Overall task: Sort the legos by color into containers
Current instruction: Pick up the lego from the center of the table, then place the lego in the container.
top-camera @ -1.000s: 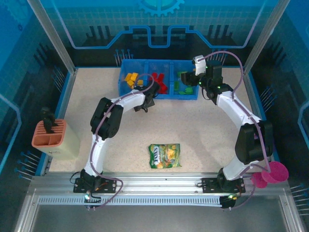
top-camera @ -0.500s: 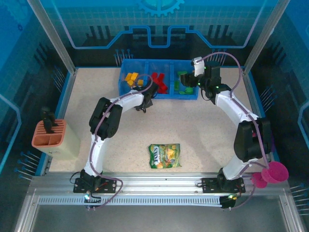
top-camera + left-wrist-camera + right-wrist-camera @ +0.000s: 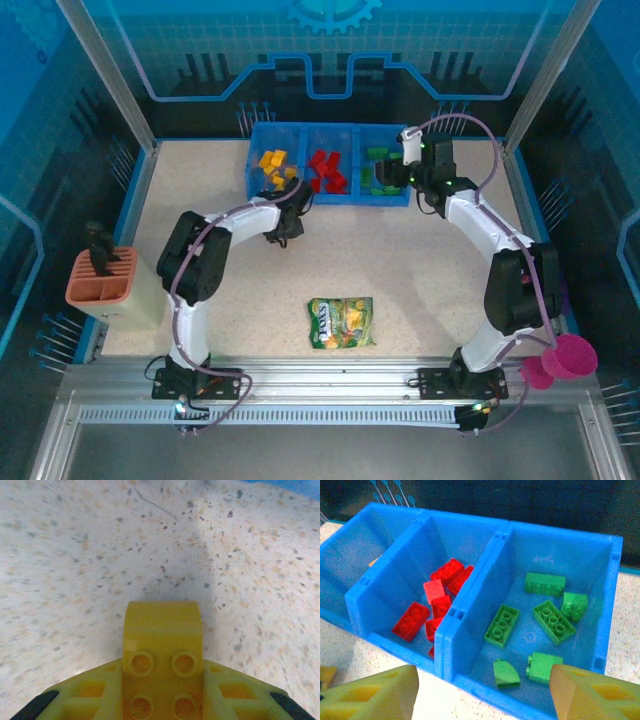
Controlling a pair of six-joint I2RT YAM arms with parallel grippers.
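A robotics lab cell is indicated: a speckled table (image 3: 420, 260) is enclosed by aluminium posts (image 3: 105, 75) and blue gear-printed panels (image 3: 330, 40), and robot arms (image 3: 195, 270) are bolted to a metal rail (image 3: 330, 385).

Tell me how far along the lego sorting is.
Nearly done: red legos, green legos and yellow legos lie sorted in the blue tray's three compartments. In hand: the left gripper grips one yellow brick above the table. Left: dropping it with the yellows.

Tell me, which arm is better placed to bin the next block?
Left. The left fingers grip a yellow block near the yellow compartment; the right fingers hover open, empty, over green blocks.
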